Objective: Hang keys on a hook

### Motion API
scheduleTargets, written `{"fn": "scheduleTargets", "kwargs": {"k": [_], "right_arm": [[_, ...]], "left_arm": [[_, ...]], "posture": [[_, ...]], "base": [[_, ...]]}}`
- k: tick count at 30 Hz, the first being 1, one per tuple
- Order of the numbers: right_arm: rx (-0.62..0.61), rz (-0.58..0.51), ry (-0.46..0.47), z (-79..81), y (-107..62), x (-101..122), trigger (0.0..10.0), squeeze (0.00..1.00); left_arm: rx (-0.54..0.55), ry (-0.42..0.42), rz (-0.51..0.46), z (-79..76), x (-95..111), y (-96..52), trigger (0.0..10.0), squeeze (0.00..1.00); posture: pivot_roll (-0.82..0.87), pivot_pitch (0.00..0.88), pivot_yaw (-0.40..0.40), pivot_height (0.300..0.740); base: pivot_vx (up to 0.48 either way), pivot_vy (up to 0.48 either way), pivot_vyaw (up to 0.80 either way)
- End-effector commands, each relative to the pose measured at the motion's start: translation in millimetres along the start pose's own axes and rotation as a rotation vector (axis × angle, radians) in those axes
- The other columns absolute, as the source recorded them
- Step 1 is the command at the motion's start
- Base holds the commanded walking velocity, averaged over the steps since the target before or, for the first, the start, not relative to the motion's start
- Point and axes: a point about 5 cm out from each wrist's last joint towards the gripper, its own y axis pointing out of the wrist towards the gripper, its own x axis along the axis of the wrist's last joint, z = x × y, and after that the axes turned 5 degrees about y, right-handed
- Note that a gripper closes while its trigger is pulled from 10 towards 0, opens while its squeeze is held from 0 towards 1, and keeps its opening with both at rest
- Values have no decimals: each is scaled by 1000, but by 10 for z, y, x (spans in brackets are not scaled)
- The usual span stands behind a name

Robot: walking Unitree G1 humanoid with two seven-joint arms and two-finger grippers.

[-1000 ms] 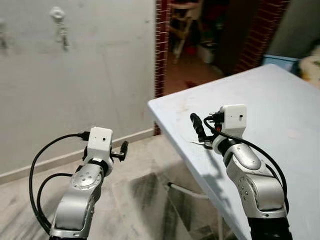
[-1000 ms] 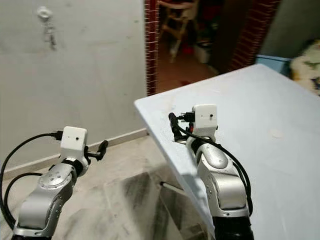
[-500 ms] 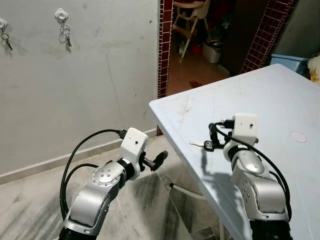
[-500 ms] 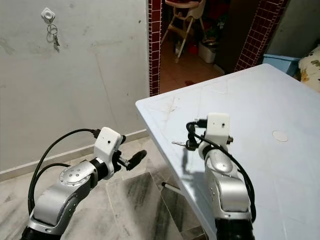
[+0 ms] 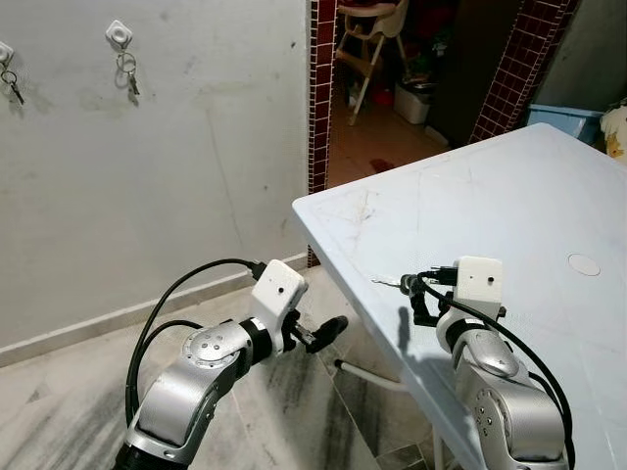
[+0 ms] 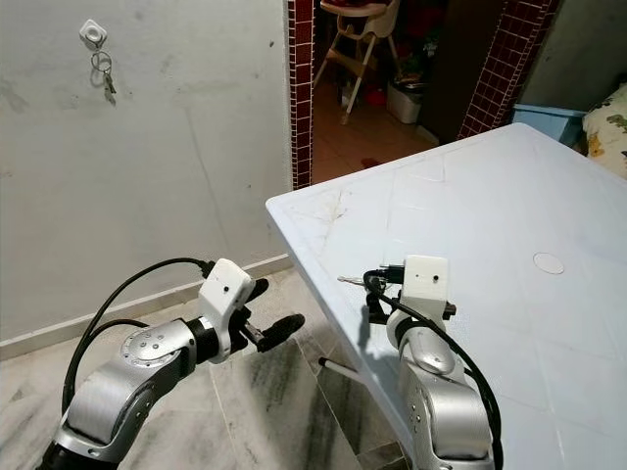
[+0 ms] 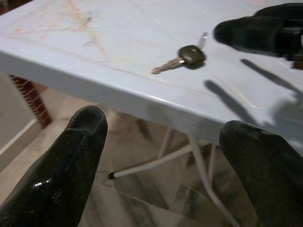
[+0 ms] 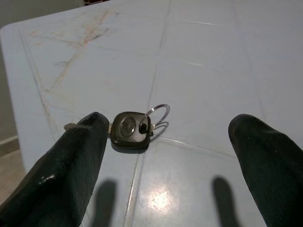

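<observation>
Hovering just above the key [image 8: 131,131], which lies near the table [image 5: 509,186] edge, the right gripper [image 8: 165,156] has its jaws released to straddle it. The left gripper [image 7: 175,175], jaws released too, waits beside the edge. 2 wall hooks [image 5: 120,35] already hold keys.

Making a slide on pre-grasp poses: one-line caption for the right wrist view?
Right gripper open above the table, its fingers straddling a black-headed key with a wire ring.
</observation>
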Motion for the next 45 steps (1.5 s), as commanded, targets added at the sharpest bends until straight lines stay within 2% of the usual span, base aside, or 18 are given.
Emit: {"fn": "scheduleTargets", "kwargs": {"k": [1, 5, 10, 20, 21, 22, 23, 24, 25, 26, 45], "right_arm": [[-7, 21, 6, 11, 8, -37, 10000, 0], [-11, 34, 30, 25, 50, -77, 10000, 0], [12, 63, 64, 142, 179, -125, 10000, 0], [7, 28, 63, 209, 363, -82, 10000, 0], [-12, 26, 61, 188, 380, -91, 9059, 0], [-16, 26, 61, 183, 382, -94, 9059, 0], [-28, 32, 68, 168, 391, -109, 3451, 0], [-45, 39, 80, 148, 402, -129, 471, 0], [-45, 39, 80, 148, 402, -129, 471, 0], [-61, 43, 82, 130, 412, -144, 0, 0], [-77, 29, 138, 147, 464, -181, 0, 0]], "left_arm": [[-20, 19, 1, -6, 38, 18, 10000, 0], [-8, 27, -8, 22, 60, 25, 10000, 0], [11, 33, -33, 39, 118, 45, 10000, 0], [21, 40, -57, 54, 183, -2, 10000, 0], [23, 39, -57, 55, 182, -11, 10000, 0], [23, 39, -57, 54, 181, -13, 10000, 0], [24, 38, -56, 54, 178, -17, 10000, 0], [25, 36, -54, 54, 172, -24, 10000, 0], [25, 36, -54, 54, 172, -24, 10000, 0], [24, 35, -54, 50, 170, -27, 10000, 0], [18, 42, -55, 54, 196, -7, 10000, 0]], "posture": [[84, 0, 0, 740], [84, 0, 2, 740], [93, 0, -3, 740], [124, 0, -13, 740], [126, 0, -14, 740], [126, 0, -14, 740], [126, 0, -14, 740], [125, 0, -13, 740], [125, 0, -13, 740], [125, 0, -13, 740], [122, 0, -2, 740]], "base": [[0, 0, 0], [0, 0, 0], [0, 0, 0], [0, 0, 0], [0, 0, 0], [0, 0, 0], [0, 0, 0], [0, 0, 0], [0, 0, 0], [0, 0, 0], [0, 0, 0]]}}
